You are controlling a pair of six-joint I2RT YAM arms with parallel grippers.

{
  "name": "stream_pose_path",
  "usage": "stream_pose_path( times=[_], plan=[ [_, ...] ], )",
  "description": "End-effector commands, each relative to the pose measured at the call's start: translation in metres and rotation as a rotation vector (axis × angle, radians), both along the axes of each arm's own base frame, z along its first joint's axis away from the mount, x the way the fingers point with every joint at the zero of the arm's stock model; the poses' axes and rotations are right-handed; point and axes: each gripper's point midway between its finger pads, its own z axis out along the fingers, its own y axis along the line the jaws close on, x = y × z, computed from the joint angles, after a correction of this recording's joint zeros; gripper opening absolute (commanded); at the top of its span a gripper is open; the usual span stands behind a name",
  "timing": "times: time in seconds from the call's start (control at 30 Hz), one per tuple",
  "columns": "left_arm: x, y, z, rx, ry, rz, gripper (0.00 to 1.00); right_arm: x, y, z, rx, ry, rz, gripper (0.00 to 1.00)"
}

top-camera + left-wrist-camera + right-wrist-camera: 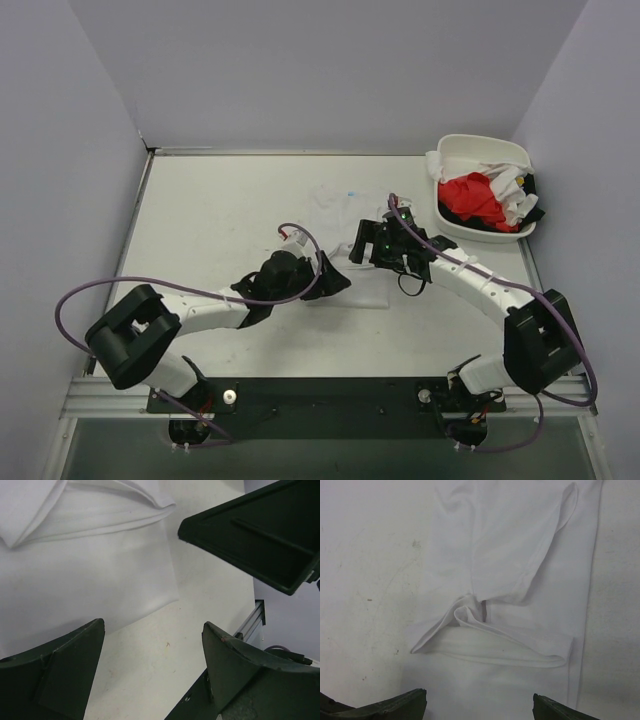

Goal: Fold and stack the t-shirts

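- Dark fingers of the left gripper (154, 630) fill the bottom of the left wrist view, spread wide with nothing between them. Under the gap lie bare tabletop and the edge of a white t-shirt (75, 580).
- A third dark, wedge-shaped piece reaches in from the upper right of that view; I cannot tell from there what it belongs to.
- From the right wrist camera, the right gripper (477, 700) is likewise open and empty, with only its two fingertips showing at the lower edge, above the white t-shirt (520, 555).
- One short sleeve of this shirt is turned inward over the body. Just below the sleeve the cloth bunches into a small pucker, and a doubled band of fabric runs across from it.
- From above, the white t-shirt (335, 215) lies flat near the middle of the table (220, 210), with a small blue neck label (350, 193) at its far end.
- Both grippers sit over the shirt's near half, the left gripper (338, 278) at its near left and the right gripper (362, 243) just beyond it to the right, close to each other.
- A white rounded tub (480, 140) stands at the far right corner, well apart from the spread shirt.
- Inside it are a bright red t-shirt (470, 195), crumpled white cloth (505, 180) and a bit of something dark at the right rim.
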Motion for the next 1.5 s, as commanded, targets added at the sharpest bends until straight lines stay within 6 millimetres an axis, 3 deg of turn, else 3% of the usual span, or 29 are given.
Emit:
stream_pose_path(
  times=[0.0, 0.4, 0.67, 0.87, 1.47],
  plan=[
    [0.01, -0.012, 0.017, -0.106, -0.082, -0.022, 0.88, 0.009, 0.016, 0.009, 0.042, -0.011, 0.037, 0.86],
    [-0.001, -0.001, -0.025, -0.098, -0.034, -0.019, 0.86, 0.015, 0.034, 0.009, 0.1, 0.015, 0.07, 0.86],
    [-0.009, 0.006, -0.05, -0.082, -0.002, -0.016, 0.85, 0.005, 0.054, 0.0, 0.153, 0.088, 0.091, 0.87],
    [-0.011, 0.008, -0.054, -0.09, 0.003, -0.015, 0.85, -0.006, 0.069, -0.021, 0.154, 0.169, 0.1, 0.87],
    [-0.025, 0.024, -0.065, -0.074, 0.035, -0.007, 0.84, 0.016, 0.088, -0.042, 0.166, 0.187, 0.108, 0.87]
  ],
)
